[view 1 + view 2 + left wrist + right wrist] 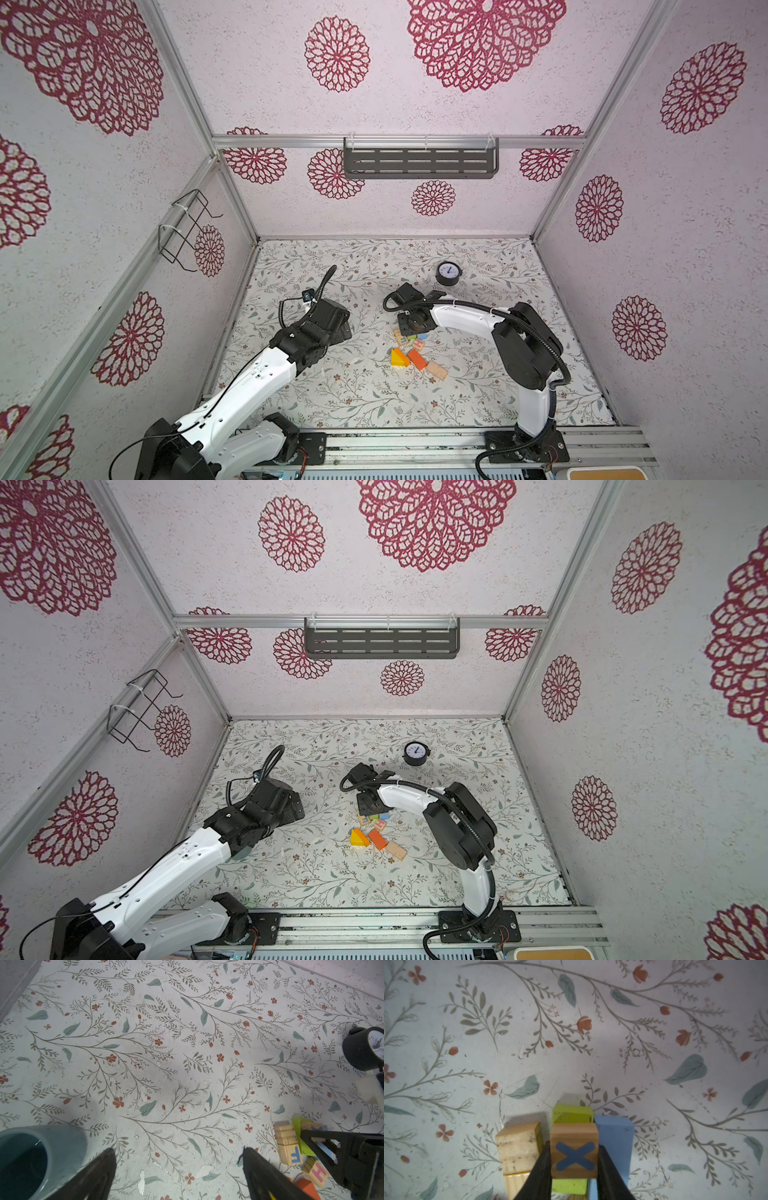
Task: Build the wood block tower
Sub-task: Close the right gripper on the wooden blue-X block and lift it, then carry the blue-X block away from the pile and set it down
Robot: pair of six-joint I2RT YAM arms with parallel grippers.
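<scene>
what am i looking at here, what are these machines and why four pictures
These are two robot arms fixed at the near edge of a flowered table. Two pictures look down from overhead; the other two come from a camera on each arm's wrist. Toy wood blocks lie heaped mid-table, among them a yellow wedge, an orange-red brick and a tan brick; a small black clock stands farther back. The left gripper is open, holding nothing. The right gripper is clamped on a wooden cube with a blue X, just over a green block beside a blue block.
</scene>
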